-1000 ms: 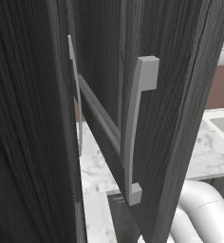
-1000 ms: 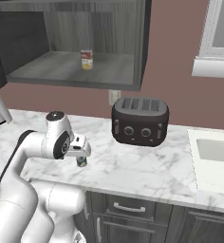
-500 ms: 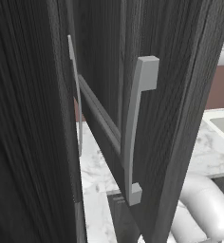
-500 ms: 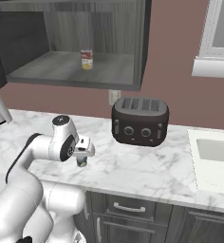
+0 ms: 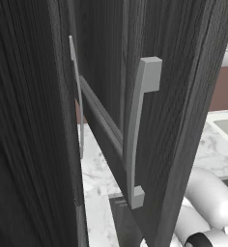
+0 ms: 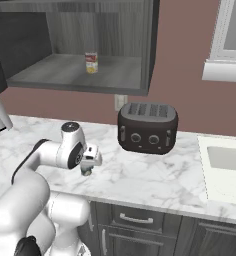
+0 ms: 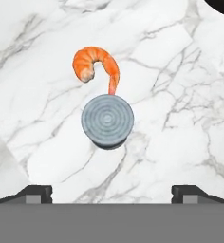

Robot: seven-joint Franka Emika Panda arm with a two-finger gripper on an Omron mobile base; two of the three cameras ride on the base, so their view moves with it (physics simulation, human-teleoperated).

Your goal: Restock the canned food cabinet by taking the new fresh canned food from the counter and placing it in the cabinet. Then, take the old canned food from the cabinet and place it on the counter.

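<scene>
Since the earlier frames the arm point(image 6: 45, 155) has swung its wrist further right along the table point(image 6: 155, 180), so the jaws point(image 6: 86, 169) now point down over a spot nearer the toaster point(image 6: 147, 127); nothing else in the right base view has shifted.

Seen from the hand, a can point(image 7: 107, 120) stands upright on the white marble, its grey ringed lid facing the camera, roughly centred between the 2 dark fingertips point(image 7: 35, 193) at the bottom corners. The jaws are spread wide and hold nothing; the can is well clear of both tips. Just beyond the can lies an orange shrimp point(image 7: 96, 66), its tail reaching the can's rim as seen from here; whether they touch cannot be told.

From the right base view, the cabinet point(image 6: 90, 75) hangs open above the table, with 1 small can point(image 6: 91, 63) on its grey shelf, towards the back. The black toaster sits on the table near the wall, right of the arm. A sink point(image 6: 225, 160) is set into the table at the far right, below a window sill point(image 6: 225, 70). Dark drawer fronts point(image 6: 135, 225) run under the table edge.

From the left base view, an open cabinet door point(image 5: 183, 120) with a pale grey bar handle point(image 5: 137, 130) blocks most of the scene, with a strip of marble beyond it.
</scene>
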